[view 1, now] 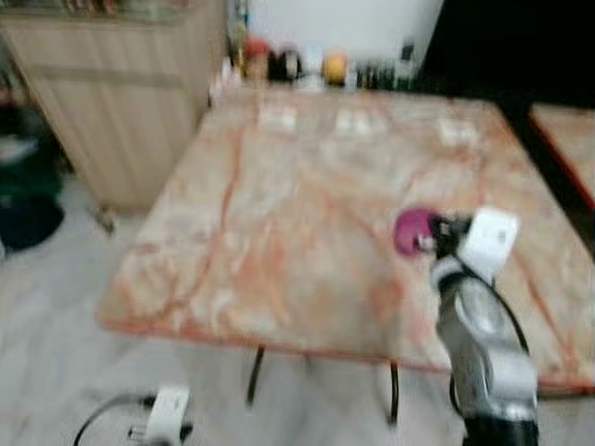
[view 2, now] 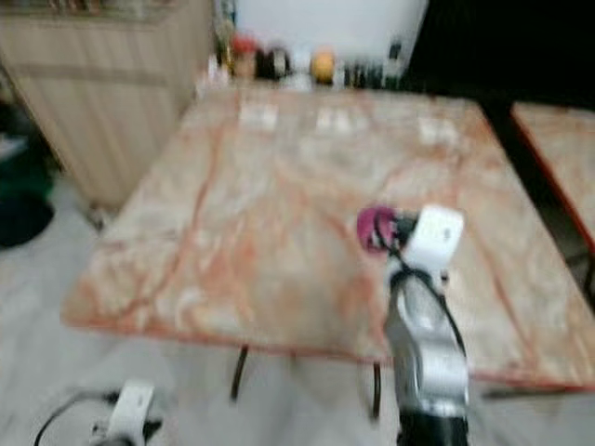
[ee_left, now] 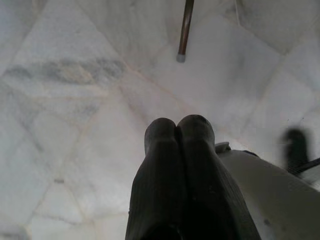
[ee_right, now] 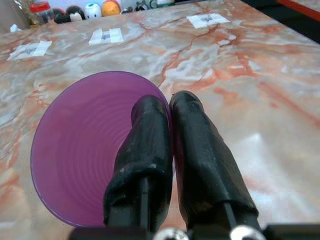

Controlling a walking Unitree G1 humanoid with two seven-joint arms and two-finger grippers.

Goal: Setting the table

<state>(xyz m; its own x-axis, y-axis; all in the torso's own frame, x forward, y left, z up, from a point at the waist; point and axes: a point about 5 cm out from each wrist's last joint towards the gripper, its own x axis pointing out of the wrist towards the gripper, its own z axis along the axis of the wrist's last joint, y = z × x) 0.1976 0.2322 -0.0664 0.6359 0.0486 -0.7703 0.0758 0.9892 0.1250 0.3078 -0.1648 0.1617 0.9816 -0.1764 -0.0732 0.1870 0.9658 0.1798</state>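
My right gripper is shut on the rim of a purple cup, one finger inside it and one outside. In the eye views the purple cup hangs on its side over the right half of the marble table, at the end of my raised right arm. Down by my side hangs my left gripper, shut on nothing, over the pale floor. Three white paper labels lie in a row along the table's far side.
Jars and small round objects stand at the table's far edge. A wooden cabinet is at the left, with dark things on the floor beside it. A second table shows at the right. Table legs stand near me.
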